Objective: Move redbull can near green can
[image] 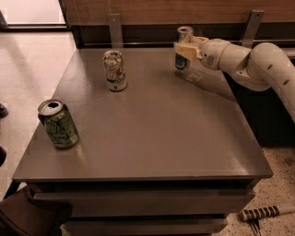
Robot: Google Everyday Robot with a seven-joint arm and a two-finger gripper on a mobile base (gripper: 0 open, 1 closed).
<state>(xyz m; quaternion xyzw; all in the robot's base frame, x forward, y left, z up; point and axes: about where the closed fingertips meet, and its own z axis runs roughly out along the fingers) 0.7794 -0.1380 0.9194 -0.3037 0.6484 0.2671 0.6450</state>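
The scene is dim and warm in tone. The strongest light comes from a bright opening (pixel 32 11) far left of the fingers and washes out the pale floor (pixel 27 60) there. The gripper (pixel 185 50), closed on the redbull can (pixel 184 33), is evenly lit. A dull sheen spreads over the table (pixel 161 129) in front of the fingers. The drawer fronts beneath the tabletop sit in moderate shade.

White can (pixel 115 70) with green and red marks, upright, back left on grey bench (pixel 161 138). Hand (pixel 185 50) at bench's back right. Wood wall panel (pixel 152 11) behind. Striped-handled tool (pixel 262 213) on floor, lower right. Dark bag (pixel 32 214) lower left.
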